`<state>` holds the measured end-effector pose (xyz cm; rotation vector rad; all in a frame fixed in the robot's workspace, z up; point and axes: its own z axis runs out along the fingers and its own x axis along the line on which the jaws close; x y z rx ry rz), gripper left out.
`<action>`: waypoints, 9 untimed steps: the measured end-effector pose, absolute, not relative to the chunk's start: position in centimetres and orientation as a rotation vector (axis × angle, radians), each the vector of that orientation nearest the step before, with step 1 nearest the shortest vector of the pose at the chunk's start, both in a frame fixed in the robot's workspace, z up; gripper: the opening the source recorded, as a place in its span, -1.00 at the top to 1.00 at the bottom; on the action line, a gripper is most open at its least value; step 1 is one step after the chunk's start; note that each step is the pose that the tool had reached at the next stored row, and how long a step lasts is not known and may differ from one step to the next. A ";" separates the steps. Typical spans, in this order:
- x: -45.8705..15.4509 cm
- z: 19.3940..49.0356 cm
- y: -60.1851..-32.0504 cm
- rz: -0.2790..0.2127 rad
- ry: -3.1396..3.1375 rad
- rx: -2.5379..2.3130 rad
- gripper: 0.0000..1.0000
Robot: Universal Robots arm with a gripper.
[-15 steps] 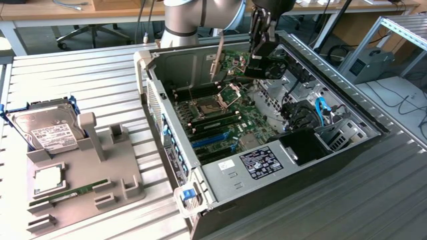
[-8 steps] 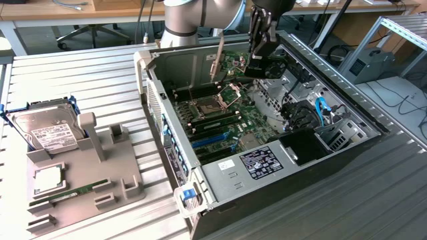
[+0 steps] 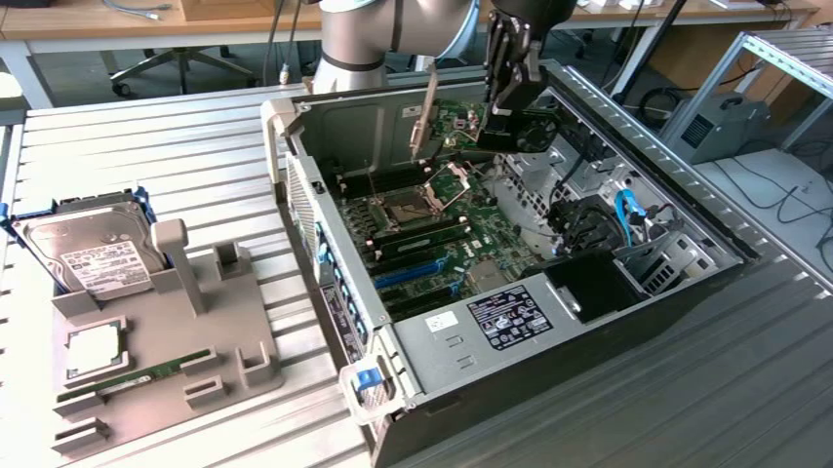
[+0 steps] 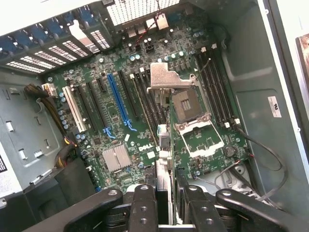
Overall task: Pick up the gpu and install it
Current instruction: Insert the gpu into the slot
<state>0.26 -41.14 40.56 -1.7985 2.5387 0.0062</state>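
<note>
Above the open computer case (image 3: 336, 292) on a slatted metal counter (image 3: 170, 156), the robot arm's (image 3: 358, 39) jaws are clenched on the gpu (image 3: 423, 109) (image 4: 164, 169). They hold the card edge-on over the motherboard (image 4: 96, 133), beside the open processor socket (image 4: 190, 104), with its silver bracket upright. Well apart, at the exterior view's left, a hard drive (image 3: 92, 255) and RAM stick (image 3: 131, 375) rest on a grey fixture (image 3: 209, 331).

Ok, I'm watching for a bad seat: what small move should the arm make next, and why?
Probably slide the gpu sideways toward the blue slot before lowering. The gripper holds it clamped above the motherboard, and its edge hangs by the open CPU socket, not over the slot.
</note>
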 end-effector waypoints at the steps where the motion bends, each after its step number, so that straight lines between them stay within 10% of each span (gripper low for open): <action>1: 0.3 40.6 -41.1 0.006 2.536 -1.802 0.46; 9: 0.3 40.6 -41.1 0.007 2.516 -1.830 0.46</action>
